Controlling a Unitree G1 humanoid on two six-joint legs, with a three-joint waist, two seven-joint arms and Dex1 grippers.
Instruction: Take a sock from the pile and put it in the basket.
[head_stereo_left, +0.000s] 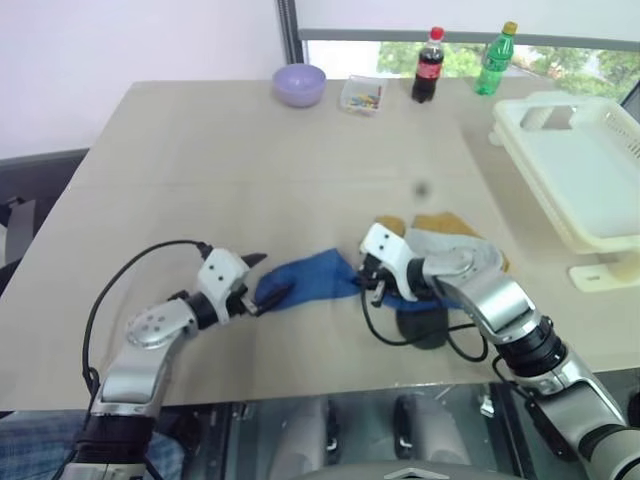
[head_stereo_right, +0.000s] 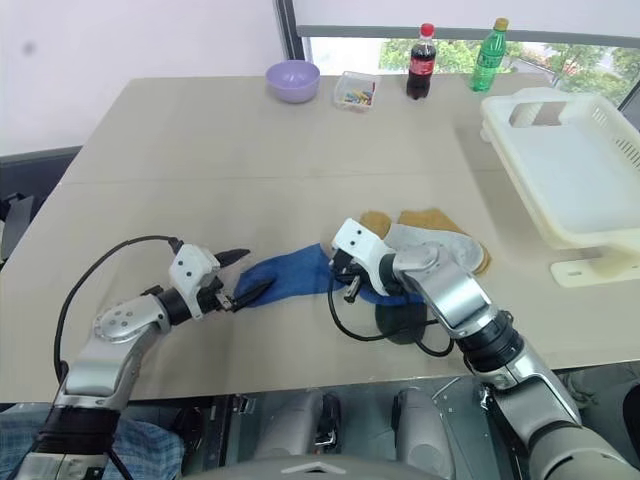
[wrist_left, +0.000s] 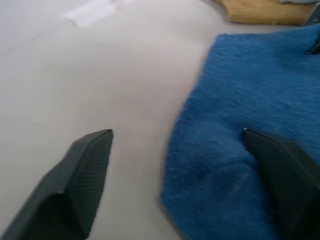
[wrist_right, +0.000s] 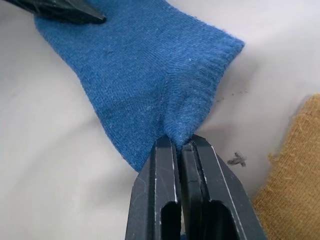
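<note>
A royal blue sock (head_stereo_left: 310, 278) lies flat on the table, pulled out to the left of the pile (head_stereo_left: 445, 240) of mustard-brown, light grey and dark green socks. My right gripper (wrist_right: 180, 142) is shut on the blue sock's (wrist_right: 150, 65) cuff edge, bunching the fabric. At the sock's other end my left gripper (head_stereo_left: 264, 280) is open, with one finger over the blue fabric (wrist_left: 260, 75) and the other over bare table. The cream-white basket (head_stereo_left: 600, 215) stands at the far right, apart from both grippers.
At the table's far edge stand a lilac bowl (head_stereo_left: 300, 84), a small clear tray of coloured bits (head_stereo_left: 361, 95), a cola bottle (head_stereo_left: 429, 65) and a green bottle (head_stereo_left: 496, 58). The table's front edge runs just below both arms.
</note>
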